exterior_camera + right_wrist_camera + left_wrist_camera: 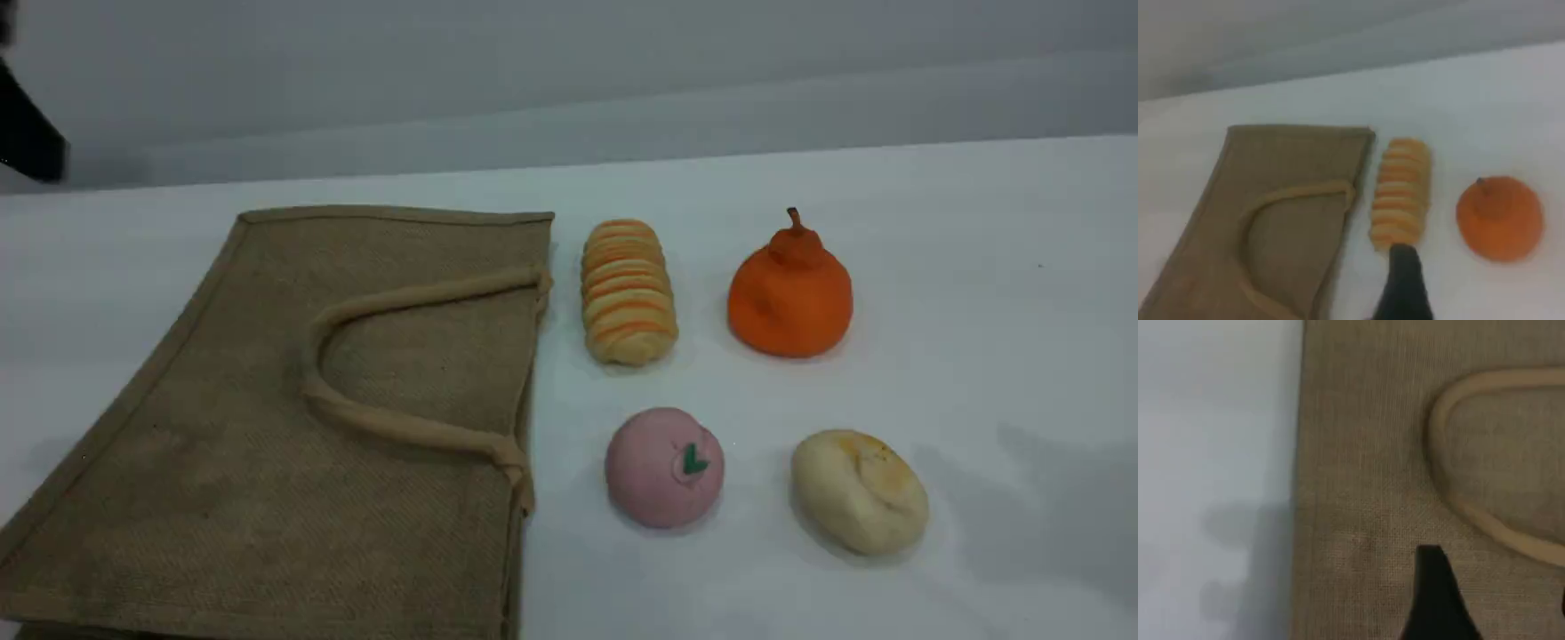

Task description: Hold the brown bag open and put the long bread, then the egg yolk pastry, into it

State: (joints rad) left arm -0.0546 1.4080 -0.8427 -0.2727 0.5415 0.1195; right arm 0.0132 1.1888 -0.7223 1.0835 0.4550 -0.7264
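The bag (222, 498) is lying flat, so with both jaws gaping I'm risking pinching both layers together

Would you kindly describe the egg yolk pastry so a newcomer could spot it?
Find the large tan-brown woven jute bag on the left. To its right, in the row nearest the camera, it is the pale cream roundish bun, right of the green-leafed pink ball. Only it has a dimple and yellow-orange speckles.
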